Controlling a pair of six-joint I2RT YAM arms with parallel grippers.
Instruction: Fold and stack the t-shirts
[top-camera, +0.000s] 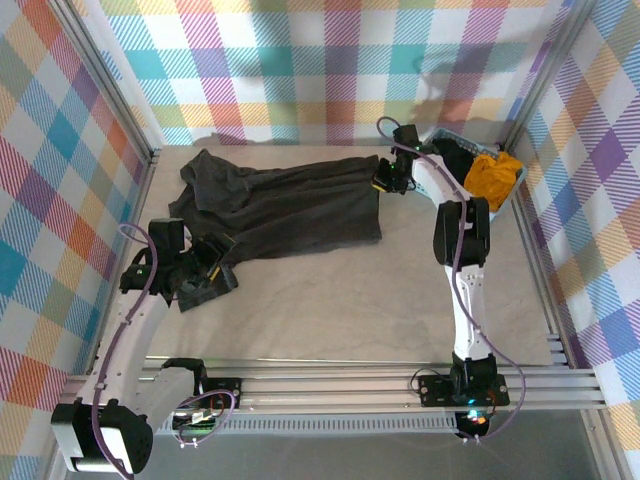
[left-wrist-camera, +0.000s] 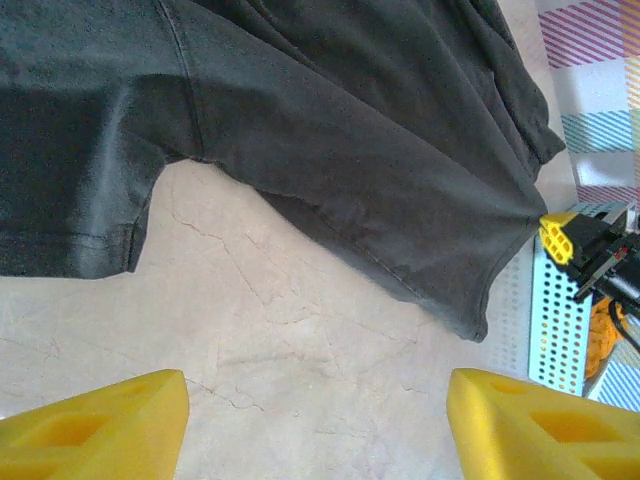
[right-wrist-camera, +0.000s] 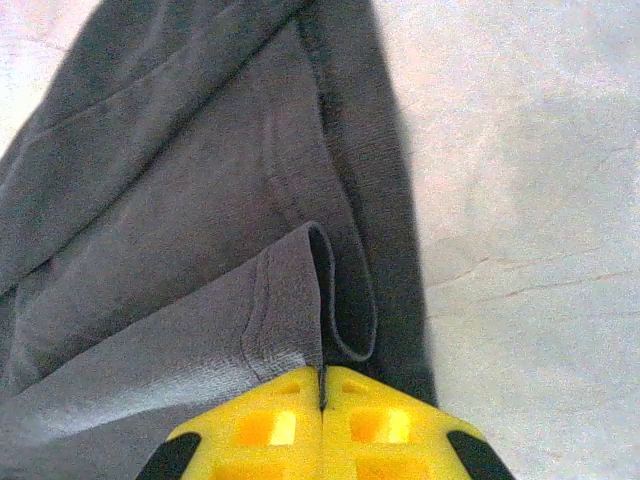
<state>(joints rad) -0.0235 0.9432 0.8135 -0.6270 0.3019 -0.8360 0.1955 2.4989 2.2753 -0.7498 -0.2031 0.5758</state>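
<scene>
Right gripper (right-wrist-camera: 322, 385) is fully closed, pinching a folded edge of the grey shirt (right-wrist-camera: 170, 220); in the overhead view that puts the right gripper (top-camera: 388, 178) at the shirt's 3 o'clock end. Left gripper (left-wrist-camera: 315, 400) is open fairly wide and holds nothing, with only bare table (left-wrist-camera: 300, 330) between its fingers. From above, the left gripper (top-camera: 208, 262) sits just off the 7 o'clock corner of the grey shirt (top-camera: 290, 205), so the cloth lies at about 1 o'clock from it. A sleeve hem shows up-left in its wrist view and the body of the grey shirt (left-wrist-camera: 330, 130) runs across ahead. The shirt's long axis runs roughly 9 to 3 o'clock across the far half of the table (top-camera: 350, 300). It is rumpled and bunched at the 10 o'clock end, not laid flat. My read: the right arm anchors the 3 o'clock end, and the left arm is nearer the free 9 o'clock side, but the next grab is the right arm's job. The dark patch under the left gripper from above is cloth, part of the grey shirt. The basket (top-camera: 515, 165) at the table's 2 o'clock corner holds an orange shirt (top-camera: 495, 178) and a black shirt (top-camera: 455, 155), both unfolded. Nothing is stacked yet.
</scene>
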